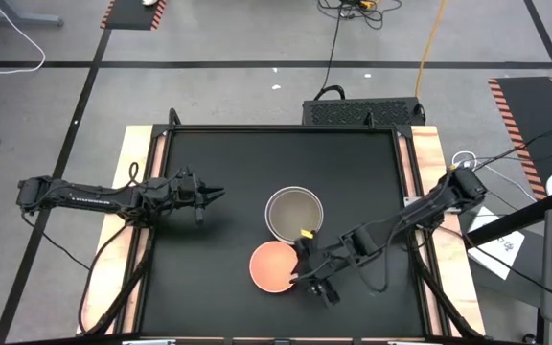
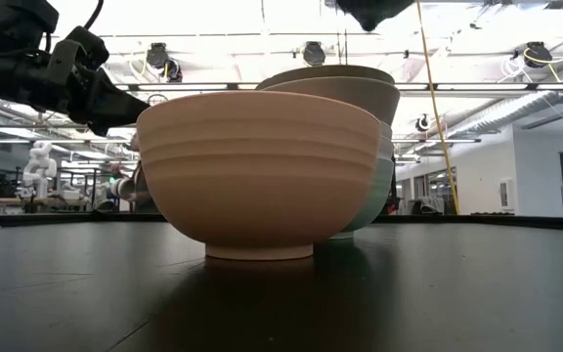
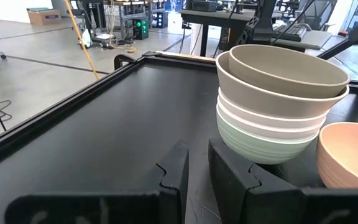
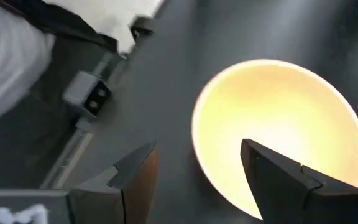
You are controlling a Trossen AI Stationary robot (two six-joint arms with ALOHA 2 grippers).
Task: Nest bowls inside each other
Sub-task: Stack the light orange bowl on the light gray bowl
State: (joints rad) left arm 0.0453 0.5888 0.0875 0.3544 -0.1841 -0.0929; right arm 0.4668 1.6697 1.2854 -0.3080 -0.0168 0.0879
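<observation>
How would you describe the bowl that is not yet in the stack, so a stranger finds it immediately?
Look at the black table, near its centre, where a stack of bowls stands. Right beside it, under the right claw, sits the peach-orange bowl. It alone stands by itself, empty, and is the only orange one.

The peach-orange bowl (image 1: 272, 265) stands alone, with soft ridges around its outside. The stack of bowls (image 3: 278, 102) goes from mint green at the bottom, to white, then beige, then olive-grey on top. The surface (image 1: 218, 259) is black with a pale wooden edge. Both arms are dark.
</observation>
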